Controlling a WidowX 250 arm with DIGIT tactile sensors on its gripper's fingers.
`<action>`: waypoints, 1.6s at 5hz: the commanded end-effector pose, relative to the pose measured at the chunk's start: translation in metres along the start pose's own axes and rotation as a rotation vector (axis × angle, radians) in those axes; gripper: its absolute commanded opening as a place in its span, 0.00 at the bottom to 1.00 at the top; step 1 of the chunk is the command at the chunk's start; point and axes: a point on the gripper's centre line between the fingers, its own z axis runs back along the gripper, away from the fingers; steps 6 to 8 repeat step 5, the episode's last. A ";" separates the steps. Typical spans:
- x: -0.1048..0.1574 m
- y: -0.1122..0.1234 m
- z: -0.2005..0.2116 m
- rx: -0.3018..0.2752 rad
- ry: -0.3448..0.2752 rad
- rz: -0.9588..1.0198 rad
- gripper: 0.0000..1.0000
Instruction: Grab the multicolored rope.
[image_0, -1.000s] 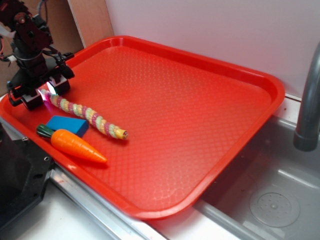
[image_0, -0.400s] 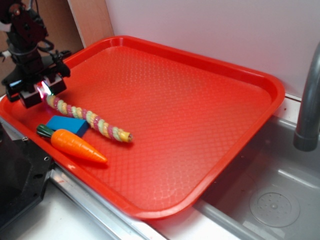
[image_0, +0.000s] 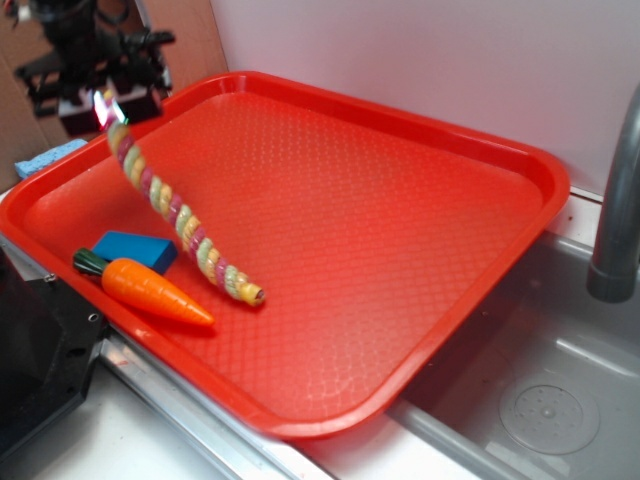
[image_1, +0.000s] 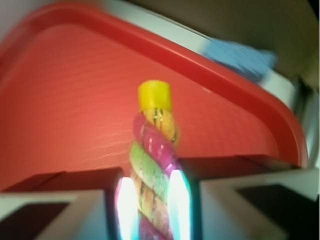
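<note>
Multicolored rope (image_0: 175, 215) slants steeply, pink-yellow-green twists; lower tip near tray

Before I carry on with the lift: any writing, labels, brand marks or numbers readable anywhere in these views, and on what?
None can be read.
Multicolored rope, held by the pincer: only spiral color bands, no print.
Red tray: a plain textured surface, no marking.
Toy carrot and blue block: no labels visible.
Wrist view: blurred; the rope's yellow end cap shows no text.
</note>
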 end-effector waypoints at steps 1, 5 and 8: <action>0.016 -0.043 0.057 -0.150 0.144 -0.447 0.00; 0.017 -0.070 0.111 -0.124 0.116 -0.604 0.00; 0.017 -0.070 0.111 -0.124 0.116 -0.604 0.00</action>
